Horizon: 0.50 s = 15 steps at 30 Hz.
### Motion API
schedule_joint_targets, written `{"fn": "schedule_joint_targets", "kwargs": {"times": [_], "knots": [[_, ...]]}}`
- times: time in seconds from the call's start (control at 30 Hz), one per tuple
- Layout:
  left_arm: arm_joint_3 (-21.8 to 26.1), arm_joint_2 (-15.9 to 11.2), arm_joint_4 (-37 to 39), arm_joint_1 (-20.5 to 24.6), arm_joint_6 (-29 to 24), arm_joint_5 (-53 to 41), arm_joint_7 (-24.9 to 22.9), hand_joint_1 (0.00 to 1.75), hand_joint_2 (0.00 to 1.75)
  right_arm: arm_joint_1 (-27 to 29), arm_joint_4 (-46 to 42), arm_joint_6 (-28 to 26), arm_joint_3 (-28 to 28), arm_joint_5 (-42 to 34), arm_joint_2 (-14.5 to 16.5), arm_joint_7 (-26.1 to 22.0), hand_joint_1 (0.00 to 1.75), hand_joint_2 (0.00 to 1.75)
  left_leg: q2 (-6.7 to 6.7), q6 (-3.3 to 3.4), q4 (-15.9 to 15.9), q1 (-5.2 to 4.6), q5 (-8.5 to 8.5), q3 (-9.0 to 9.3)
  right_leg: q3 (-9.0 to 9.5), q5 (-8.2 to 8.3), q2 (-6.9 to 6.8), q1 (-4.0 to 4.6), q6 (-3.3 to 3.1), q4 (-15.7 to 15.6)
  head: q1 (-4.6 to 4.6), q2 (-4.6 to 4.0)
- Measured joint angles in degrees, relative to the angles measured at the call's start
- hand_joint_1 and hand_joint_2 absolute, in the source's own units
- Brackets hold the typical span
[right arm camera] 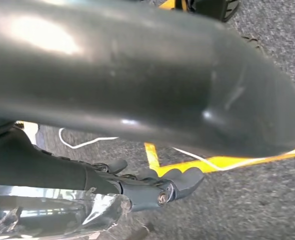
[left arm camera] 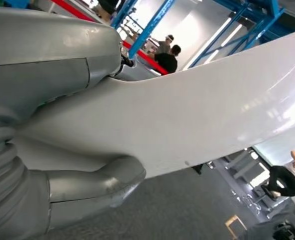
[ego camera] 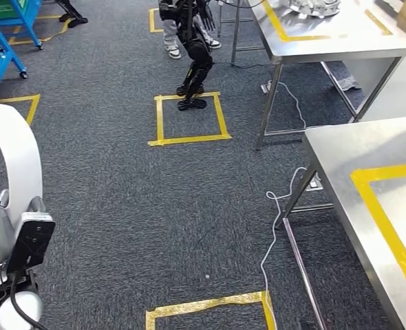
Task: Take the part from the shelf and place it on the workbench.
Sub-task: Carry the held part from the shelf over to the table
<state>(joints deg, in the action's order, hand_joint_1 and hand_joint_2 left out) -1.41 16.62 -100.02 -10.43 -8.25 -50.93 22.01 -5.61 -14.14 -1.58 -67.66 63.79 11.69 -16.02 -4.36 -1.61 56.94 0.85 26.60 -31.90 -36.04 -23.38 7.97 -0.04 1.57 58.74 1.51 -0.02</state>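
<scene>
One white curved part (left arm camera: 199, 115) sits clamped in the left hand (left arm camera: 63, 125), thumb (left arm camera: 100, 182) beneath it; whether the right hand (right arm camera: 146, 80) is closed or apart, I cannot tell.

Head view is being lit evenly from overhead; soft glare is being thrown off the steel benches (ego camera: 367, 41). Bright backlight is washing out the left wrist background. The right wrist close foreground is being rendered blurred, with one highlight.
</scene>
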Motion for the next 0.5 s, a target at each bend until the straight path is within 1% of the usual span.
{"fn": "schedule_joint_targets", "kwargs": {"times": [0.03,0.07,0.1,0.13,0.17,0.2,0.23,0.27,0.3,0.33,0.37,0.4,0.43,0.47,0.5], "knots": [[-0.1,0.0,0.1,0.1,0.0,0.0,-0.1,1.75,1.75,0.2,0.0,0.0,-0.1,0.0,0.0,0.1,0.00,0.00,0.61,0.37,0.0,-0.03,-0.13,-0.03,-0.23,0.15,0.42,-0.16,0.35,-0.2,-0.02,0.00],[-0.2,0.0,0.1,0.2,0.0,0.0,-0.1,1.75,1.75,0.4,0.0,0.0,-0.2,0.0,0.0,0.1,0.00,0.00,1.22,0.75,-0.1,-0.02,-0.26,0.00,-0.53,-0.06,-0.17,-0.12,0.63,0.1,0.03,0.00],[-0.3,0.0,0.1,0.2,0.0,0.0,-0.2,1.75,1.75,0.5,0.0,0.0,-0.3,0.0,0.0,0.1,0.00,0.00,1.92,1.12,-0.2,0.00,-0.39,0.06,-1.19,-0.85,-1.48,-0.04,0.87,1.3,0.23,0.00],[-0.4,0.0,0.1,0.3,0.0,0.0,-0.2,1.75,1.75,0.5,0.0,0.0,-0.3,0.0,0.0,0.2,0.00,0.00,2.68,1.43,-0.4,0.01,-0.45,0.13,-2.32,-2.30,-3.27,0.05,1.06,3.6,0.36,0.01],[-0.4,0.0,0.2,0.3,-0.1,0.2,-0.2,1.75,1.75,0.4,0.0,0.0,-0.4,0.1,0.0,0.2,0.00,0.00,3.37,1.61,-0.4,-0.13,-0.41,0.16,-3.93,-4.24,-5.24,0.13,1.22,7.1,0.53,0.01],[-0.4,0.0,0.2,0.3,-0.2,0.5,-0.3,1.75,1.75,0.3,0.0,0.0,-0.4,0.2,0.0,0.2,0.00,0.00,4.13,1.76,-0.4,-0.24,-0.35,0.17,-5.79,-6.17,-6.40,0.07,1.40,11.0,0.61,0.01],[-0.3,0.0,0.2,0.2,-0.3,1.0,-0.3,1.75,1.75,0.2,0.0,0.0,-0.4,0.4,0.0,0.2,0.00,0.00,4.93,1.80,-0.3,-0.32,-0.29,0.21,-7.31,-7.46,-7.01,-0.01,1.56,14.3,0.59,0.01],[-0.1,0.0,0.2,0.1,-0.4,1.8,-0.3,1.75,1.75,0.2,0.0,0.0,-0.4,0.5,0.0,0.1,0.00,0.00,5.67,1.80,-0.3,-0.36,-0.20,0.27,-8.00,-7.77,-7.33,-0.08,1.68,15.9,0.60,0.00],[0.1,0.0,0.2,-0.1,-0.3,2.7,-0.1,1.75,1.75,0.2,0.0,0.0,-0.4,0.6,0.0,0.0,0.00,0.00,6.38,1.74,-0.3,-0.37,-0.08,0.39,-7.52,-7.03,-7.58,-0.12,1.75,15.3,0.61,0.00],[0.5,0.0,0.1,-0.5,-0.1,3.7,0.2,1.75,1.75,0.3,0.0,0.1,-0.4,0.7,0.0,-0.3,0.00,0.00,7.04,1.62,-0.3,-0.36,0.09,0.58,-5.87,-5.46,-7.95,-0.15,1.76,12.5,0.61,0.00],[1.0,0.1,0.0,-0.8,0.3,4.5,0.5,1.75,1.75,0.3,0.0,0.1,-0.5,0.7,0.0,-0.7,0.00,0.00,7.60,1.41,-0.3,-0.39,0.29,0.84,-3.50,-3.67,-8.84,-0.14,1.71,8.5,0.63,0.00],[1.5,0.2,-0.1,-1.2,0.8,5.1,1.0,1.75,1.75,0.2,0.0,0.0,-0.5,0.7,0.0,-1.1,0.00,0.00,8.11,1.11,-0.2,-0.52,0.54,1.08,-1.25,-2.37,-9.80,-0.04,1.51,4.7,0.64,0.00],[2.0,0.2,-0.3,-1.4,1.2,5.4,1.3,1.75,1.75,0.1,0.0,0.0,-0.5,0.6,0.1,-1.5,0.00,0.00,8.53,0.82,-0.2,-0.66,0.75,1.27,0.31,-1.61,-10.50,0.07,1.18,2.1,0.63,0.00],[2.5,0.3,-0.4,-1.6,1.5,5.6,1.6,1.75,1.75,0.0,0.0,0.0,-0.5,0.6,0.2,-1.7,0.00,0.00,8.88,0.54,-0.2,-0.79,0.89,1.41,1.07,-1.39,-10.90,0.21,0.81,0.7,0.64,0.00],[2.8,0.3,-0.4,-1.6,1.7,5.7,1.8,1.75,1.75,0.0,0.0,0.0,-0.5,0.6,0.2,-1.9,0.00,0.00,9.24,0.27,-0.2,-0.86,0.96,1.50,1.09,-1.51,-10.60,0.36,0.38,0.5,0.63,0.00]]}}
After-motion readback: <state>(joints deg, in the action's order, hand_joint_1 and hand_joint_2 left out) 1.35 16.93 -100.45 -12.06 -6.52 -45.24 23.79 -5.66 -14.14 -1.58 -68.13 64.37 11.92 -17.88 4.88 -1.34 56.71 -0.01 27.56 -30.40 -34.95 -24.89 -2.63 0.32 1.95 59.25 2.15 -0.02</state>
